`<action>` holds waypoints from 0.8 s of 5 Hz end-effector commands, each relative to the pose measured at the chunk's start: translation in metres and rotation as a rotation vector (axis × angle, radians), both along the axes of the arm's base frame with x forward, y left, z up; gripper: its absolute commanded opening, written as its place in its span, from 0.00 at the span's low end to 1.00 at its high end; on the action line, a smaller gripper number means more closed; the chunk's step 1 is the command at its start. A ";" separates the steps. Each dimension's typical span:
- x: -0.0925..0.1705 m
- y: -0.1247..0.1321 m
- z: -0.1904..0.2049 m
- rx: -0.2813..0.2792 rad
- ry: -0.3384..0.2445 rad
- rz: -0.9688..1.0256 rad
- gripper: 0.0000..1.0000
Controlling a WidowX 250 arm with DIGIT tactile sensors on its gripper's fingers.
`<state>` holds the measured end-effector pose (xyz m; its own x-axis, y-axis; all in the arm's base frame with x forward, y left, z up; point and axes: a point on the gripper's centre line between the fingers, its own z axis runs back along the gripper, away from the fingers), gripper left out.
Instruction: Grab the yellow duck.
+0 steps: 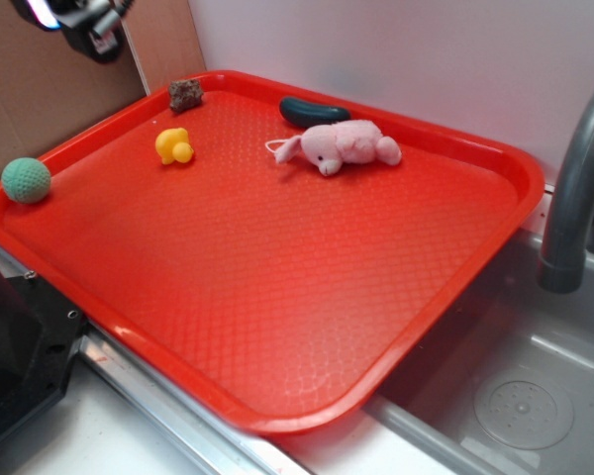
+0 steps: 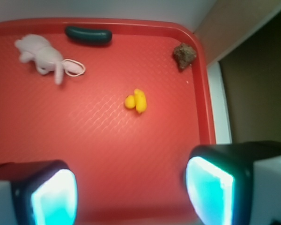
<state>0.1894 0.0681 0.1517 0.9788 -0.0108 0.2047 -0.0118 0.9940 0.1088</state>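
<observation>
Hovering with jaws apart, the gripper (image 2: 131,192) is showing only its fingertips, cut off near; the yellow duck (image 2: 136,101) is lying untouched on the red tray (image 2: 84,140).

The small yellow rubber duck (image 1: 174,146) sits on the big red plastic tray (image 1: 307,327). The pink plush animal (image 1: 342,145) lies to its right. The green textured ball (image 1: 26,180) rests on the tray's left rim.

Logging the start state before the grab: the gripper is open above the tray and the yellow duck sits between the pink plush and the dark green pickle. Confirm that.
Not quite. The yellow duck lies apart from both, nearer the brown rock, as the exterior view shows. The gripper is open above the tray.
</observation>
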 end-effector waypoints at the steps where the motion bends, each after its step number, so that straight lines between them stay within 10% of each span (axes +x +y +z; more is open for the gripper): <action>1: 0.023 0.034 -0.043 0.034 -0.026 -0.013 1.00; 4: 0.039 0.030 -0.118 0.014 0.081 0.018 1.00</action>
